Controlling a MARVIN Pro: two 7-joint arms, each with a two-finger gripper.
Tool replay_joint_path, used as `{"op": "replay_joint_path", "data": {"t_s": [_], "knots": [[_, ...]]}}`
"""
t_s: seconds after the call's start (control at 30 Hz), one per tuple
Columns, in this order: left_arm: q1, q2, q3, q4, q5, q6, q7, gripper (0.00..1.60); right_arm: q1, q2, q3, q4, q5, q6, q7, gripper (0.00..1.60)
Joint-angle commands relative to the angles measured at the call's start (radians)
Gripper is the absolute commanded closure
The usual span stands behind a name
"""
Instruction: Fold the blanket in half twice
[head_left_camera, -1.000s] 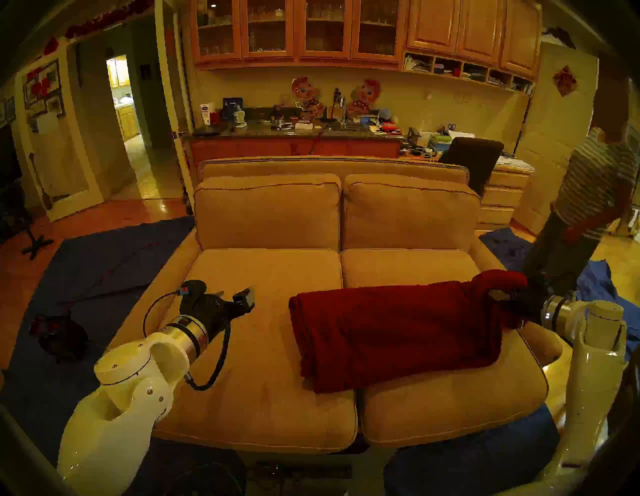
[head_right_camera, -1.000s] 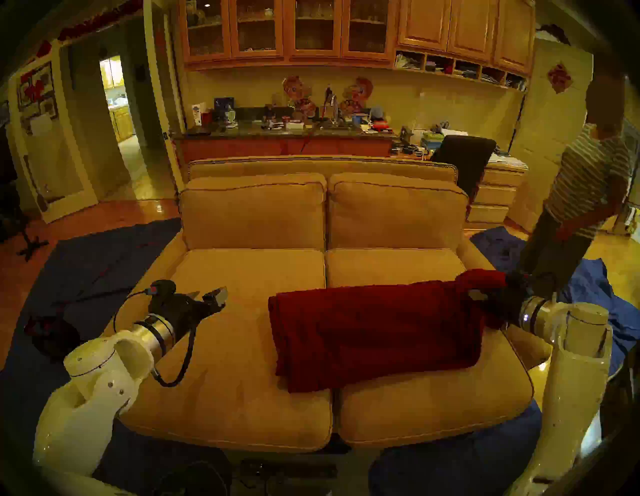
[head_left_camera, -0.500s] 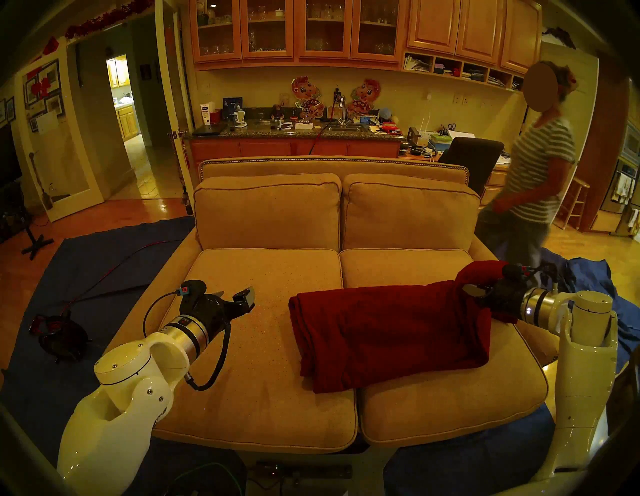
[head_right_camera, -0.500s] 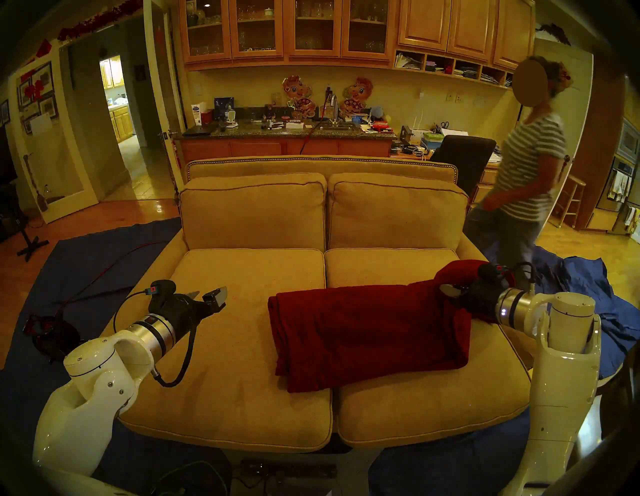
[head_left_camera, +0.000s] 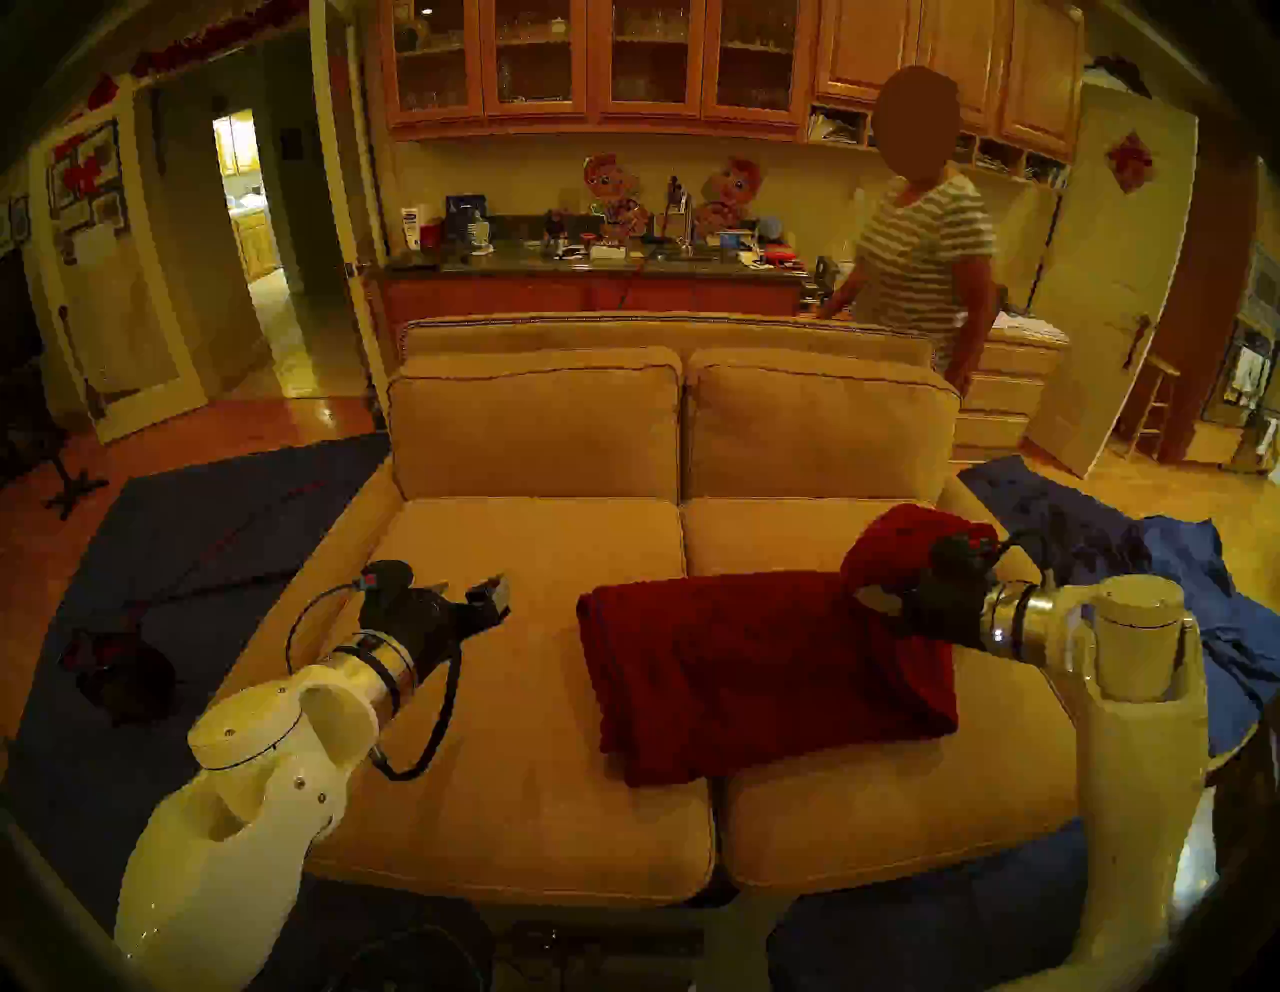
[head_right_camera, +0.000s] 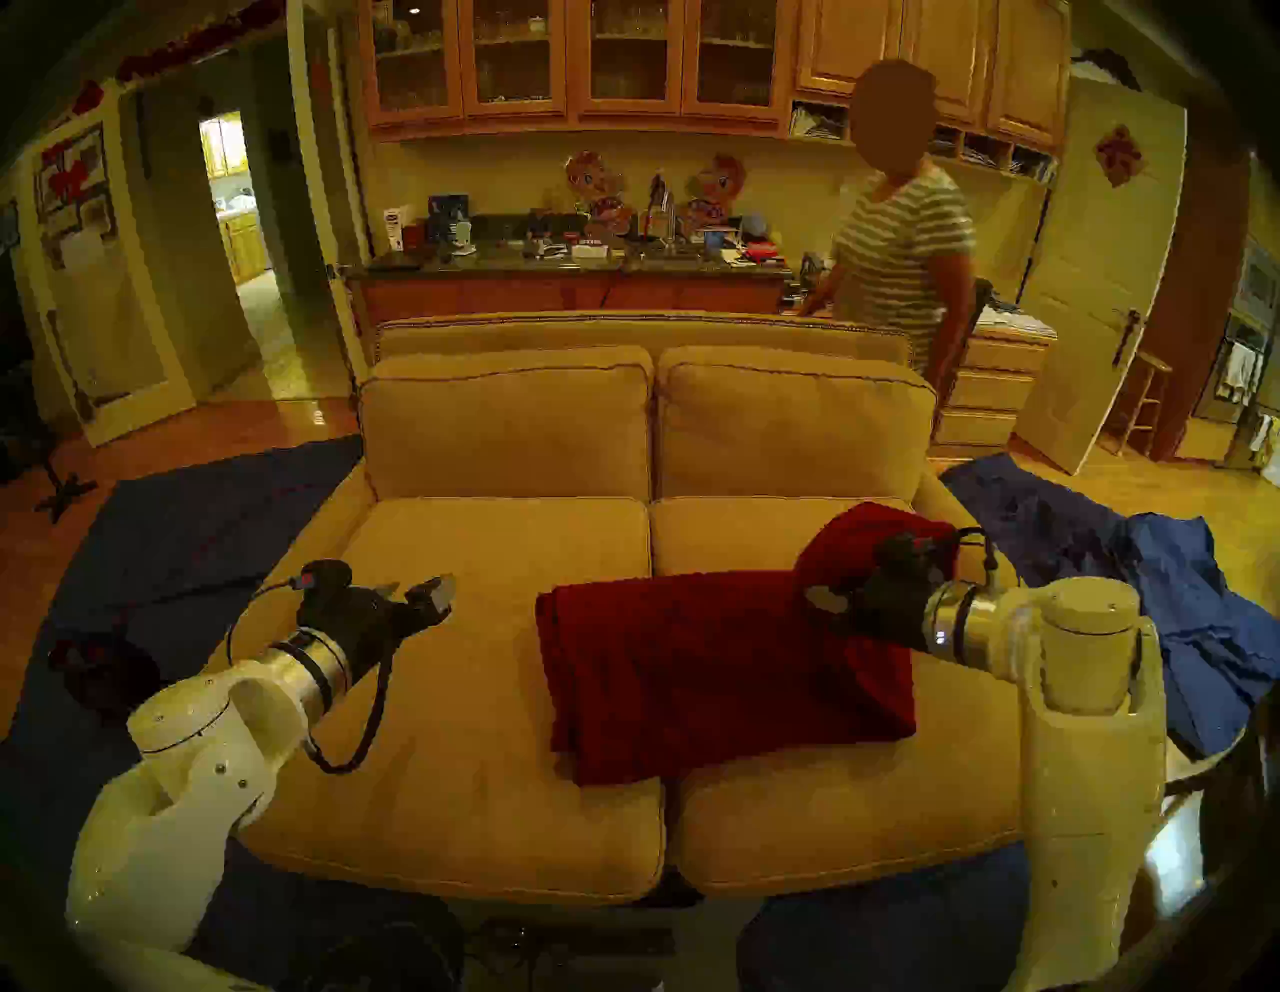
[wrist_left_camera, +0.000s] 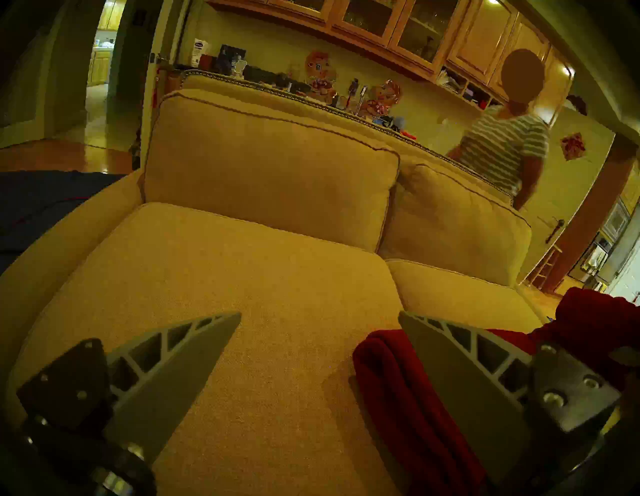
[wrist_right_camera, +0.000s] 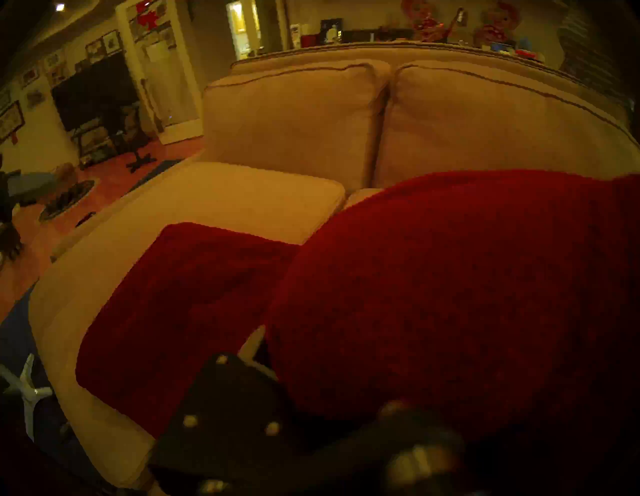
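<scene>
Second fold underway: our right gripper (head_left_camera: 874, 597) pinches the maroon blanket's (head_left_camera: 727, 679) 3 o'clock end, lifted over the sofa (head_left_camera: 526, 727). Left gripper (head_left_camera: 478, 599) spread, empty at 9. Next: carry toward 9, lay flat.

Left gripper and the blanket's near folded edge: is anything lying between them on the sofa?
No. In the head view only bare tan seat cushion separates the open left gripper from the blanket; the left wrist view shows the same.
</scene>
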Motion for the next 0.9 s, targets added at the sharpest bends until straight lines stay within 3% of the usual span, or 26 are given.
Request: {"op": "replay_joint_path", "data": {"t_s": [0.0,0.4,0.87], "knots": [[-0.003,0.002,-0.002,-0.008,-0.001,0.002,-0.002,0.00,-0.005,0.004,-0.074,-0.084,-0.010,0.005,0.019,1.60],[-0.003,0.002,-0.003,-0.008,-0.001,0.002,-0.003,0.00,-0.013,0.032,-0.213,-0.136,-0.049,0.028,0.030,1.60],[-0.003,0.001,-0.003,-0.008,-0.001,0.002,-0.003,0.00,-0.013,0.049,-0.391,-0.220,-0.066,0.084,-0.021,1.60]]}}
